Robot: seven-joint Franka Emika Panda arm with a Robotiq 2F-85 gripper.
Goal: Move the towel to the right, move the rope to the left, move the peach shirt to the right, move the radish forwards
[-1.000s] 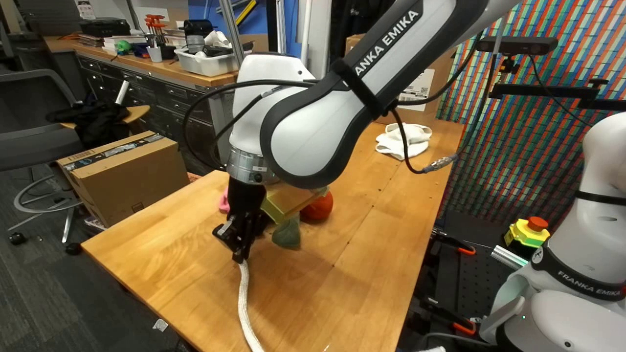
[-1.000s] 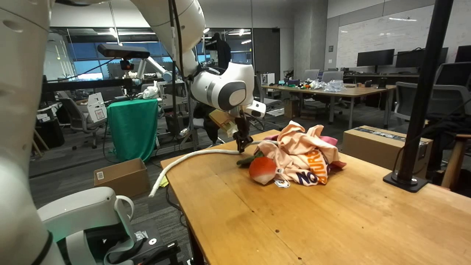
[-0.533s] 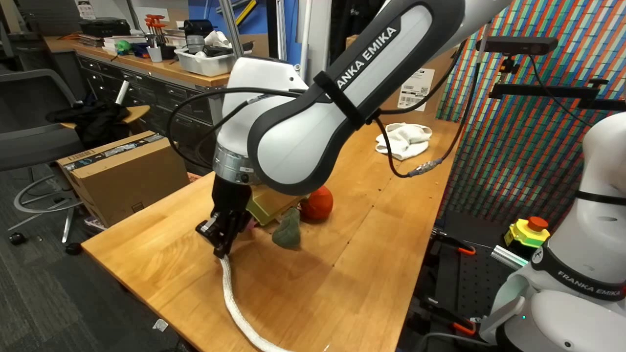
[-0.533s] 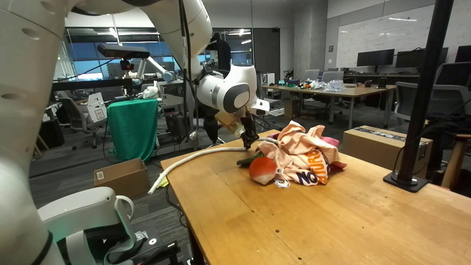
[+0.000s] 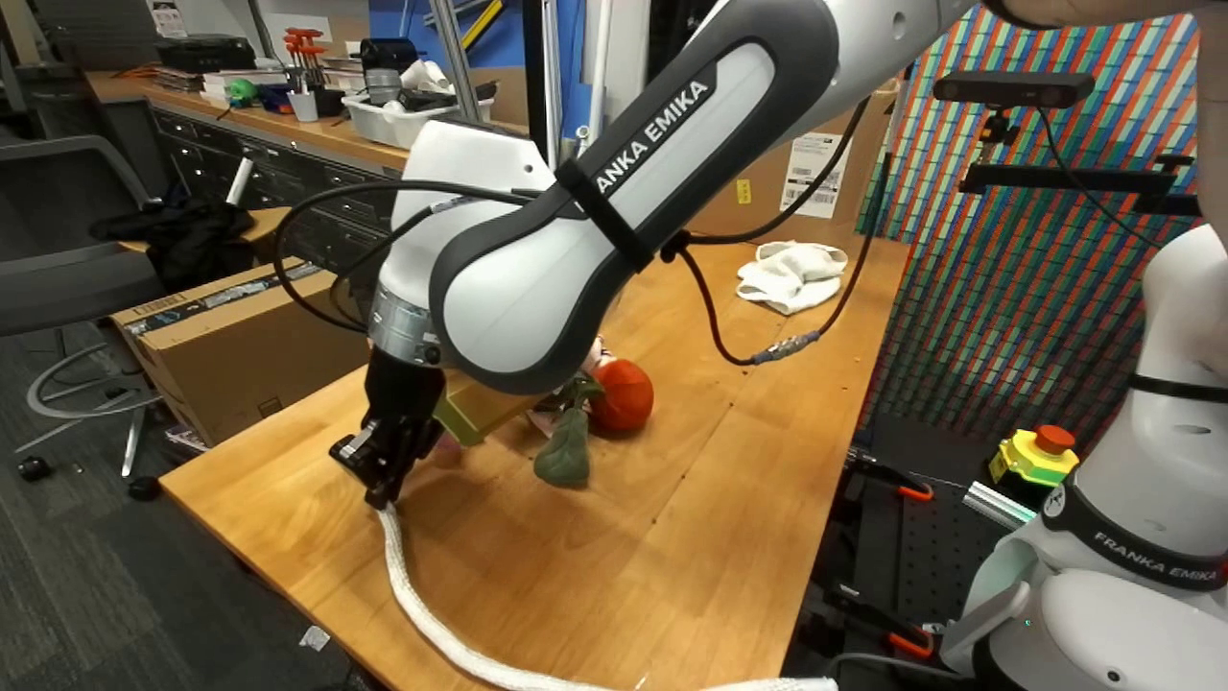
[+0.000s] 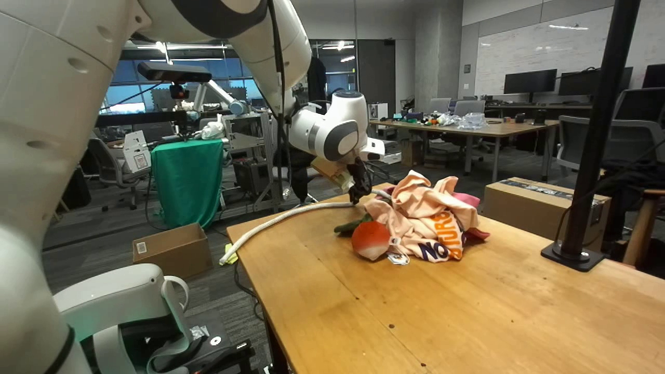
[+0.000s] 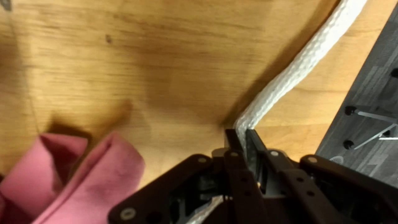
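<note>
Rope [image 7: 293, 73], white, braided. Towel [image 5: 791, 276], white. Shirt [image 6: 413, 226], peach, orange and dark-blue lettering [image 6: 434, 252]. Radish [image 6: 370, 238], red fading to white, its leaves [image 5: 564, 453] grey-green. Cloth [image 7: 96, 183], I read as pink. My gripper [image 7: 241, 133], black. Table [image 6: 467, 311], tan, grained.

Wooden table [image 5: 624, 566] from roughly opposite ends in both exterior views, Franka arm [image 5: 662, 144] and toy radish [image 5: 624, 395] shared, wrist view close overhead, facing down
</note>
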